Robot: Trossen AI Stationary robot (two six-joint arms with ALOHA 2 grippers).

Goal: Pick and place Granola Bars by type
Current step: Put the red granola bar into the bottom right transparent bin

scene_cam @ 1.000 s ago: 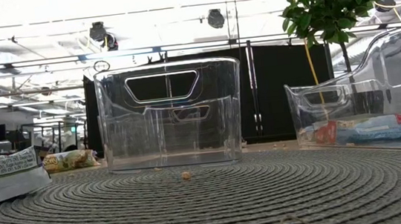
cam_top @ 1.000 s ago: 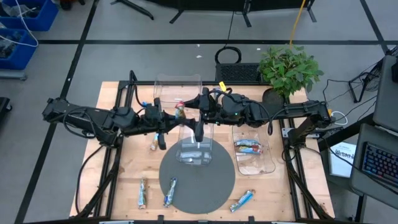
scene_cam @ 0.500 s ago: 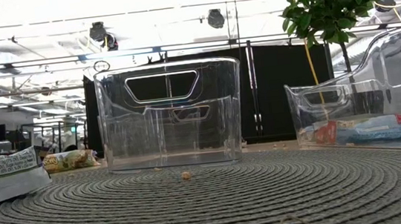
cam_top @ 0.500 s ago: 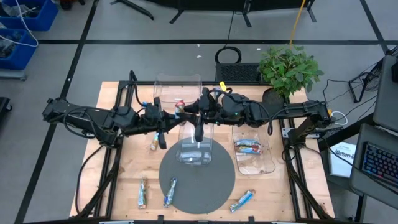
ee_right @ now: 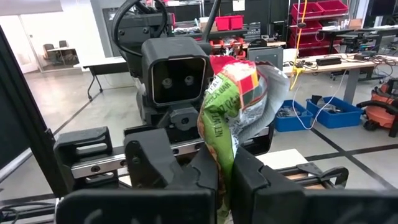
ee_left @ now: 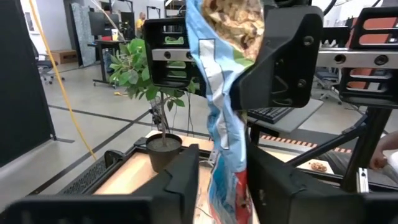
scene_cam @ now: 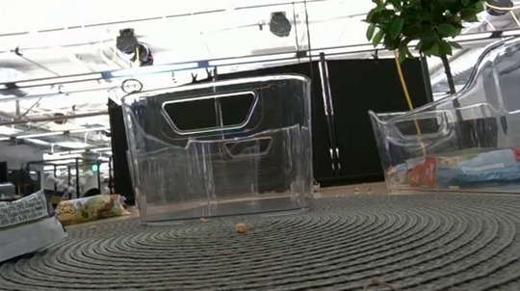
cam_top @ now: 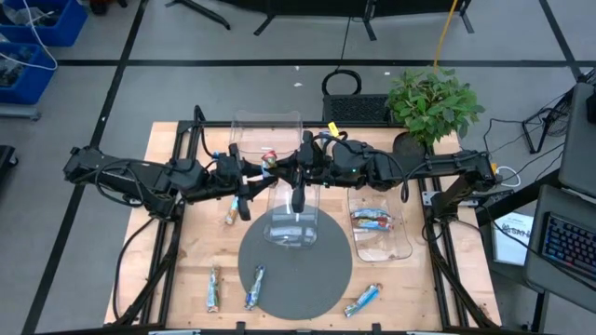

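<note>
One granola bar [cam_top: 270,160], in a light-blue, red and green wrapper, is up in the air between my two grippers, over the table's far middle. My right gripper [ee_right: 225,180] is shut on one end of it. My left gripper [ee_left: 224,186] is open, a finger on either side of the bar's other end [ee_left: 227,180]. Loose bars lie flat on the table: a tan one [cam_top: 230,215] and three near the front edge [cam_top: 214,289] [cam_top: 254,288] [cam_top: 363,300]. The right clear bin [cam_top: 380,223] holds bars. My right gripper pinches the bar's end [ee_right: 224,149] between its two fingers, coming level from the table's right. The wrapper [ee_right: 239,93] is crumpled just beyond the fingers. The bar is lifted clear of the table and reaches toward my left gripper.
A clear bin [cam_top: 296,221] stands on the round grey mat [cam_top: 296,270]; another clear bin [cam_top: 265,130] is at the far edge. A potted plant [cam_top: 430,102] stands far right. The low view shows the middle bin [scene_cam: 222,149] and a bar [scene_cam: 2,226] at the left.
The bar between the two grippers has shifted a little toward the table's far edge, and its red part now shows from above. Both arms stay where they were.
</note>
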